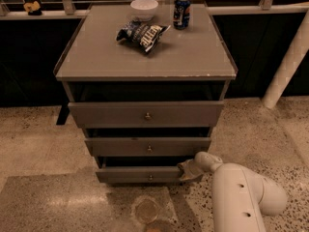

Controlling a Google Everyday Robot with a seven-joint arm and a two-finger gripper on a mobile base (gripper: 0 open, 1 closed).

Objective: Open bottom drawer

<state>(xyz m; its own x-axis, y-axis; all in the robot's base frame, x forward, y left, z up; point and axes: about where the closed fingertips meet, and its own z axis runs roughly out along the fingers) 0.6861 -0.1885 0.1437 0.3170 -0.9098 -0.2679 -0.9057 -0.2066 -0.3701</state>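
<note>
The bottom drawer (pixel 137 175) is the lowest and narrowest of three grey fronts, with a small round metal knob (pixel 150 178) at its centre. It stands pulled out a little, a dark gap showing above its top edge. My gripper (pixel 188 170) sits at the drawer front's right end, at the tip of the white arm (pixel 241 197) that comes in from the lower right. The gripper touches or overlaps the drawer's right corner.
The middle drawer (pixel 147 146) and top drawer (pixel 146 113) are also ajar. On the cabinet top (pixel 188 57) lie a chip bag (pixel 142 33), a white bowl (pixel 144 7) and a blue can (pixel 182 12). A white pillar (pixel 288 64) stands right. Speckled floor (pixel 38 144) surrounds.
</note>
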